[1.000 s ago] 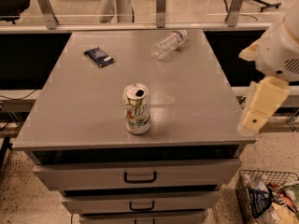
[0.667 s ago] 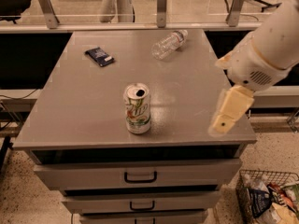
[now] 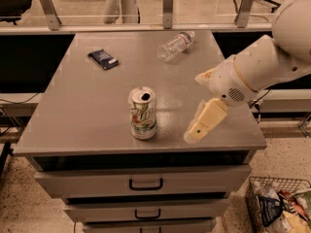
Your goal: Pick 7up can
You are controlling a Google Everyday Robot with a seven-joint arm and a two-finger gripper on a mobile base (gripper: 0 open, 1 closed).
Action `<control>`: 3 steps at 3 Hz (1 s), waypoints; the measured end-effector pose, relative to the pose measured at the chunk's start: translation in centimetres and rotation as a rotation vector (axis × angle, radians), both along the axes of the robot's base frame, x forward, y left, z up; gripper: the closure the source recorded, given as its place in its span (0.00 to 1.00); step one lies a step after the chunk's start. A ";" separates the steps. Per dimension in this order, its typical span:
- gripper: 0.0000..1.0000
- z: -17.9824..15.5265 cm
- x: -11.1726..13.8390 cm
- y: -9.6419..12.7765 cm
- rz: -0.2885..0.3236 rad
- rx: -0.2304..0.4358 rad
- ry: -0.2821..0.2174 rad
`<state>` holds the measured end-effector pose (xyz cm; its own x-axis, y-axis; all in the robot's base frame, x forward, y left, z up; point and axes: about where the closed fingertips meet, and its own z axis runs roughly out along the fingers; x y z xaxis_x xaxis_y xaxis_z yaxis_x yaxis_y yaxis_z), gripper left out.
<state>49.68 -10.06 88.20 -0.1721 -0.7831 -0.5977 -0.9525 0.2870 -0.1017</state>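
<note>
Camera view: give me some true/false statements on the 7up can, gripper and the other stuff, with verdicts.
1. The 7up can stands upright on the table. True.
2. The gripper is touching the can. False: it is over the table to the can's right in the view, apart from it.
3. The clear plastic bottle stands upright. False: it lies on its side near the far edge.
4. A dark blue packet lies left of the bottle. True.
5. A wire basket sits on the floor at lower right. True.
</note>
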 end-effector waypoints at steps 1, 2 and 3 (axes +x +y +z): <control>0.00 -1.2 0.3 3.0 0.023 0.160 0.041; 0.00 -1.7 0.0 6.2 0.060 0.288 0.061; 0.00 -1.8 -0.4 9.3 0.105 0.401 0.049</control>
<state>49.27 -0.75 86.36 -0.1391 -0.5047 -0.8520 -0.9798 0.1953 0.0443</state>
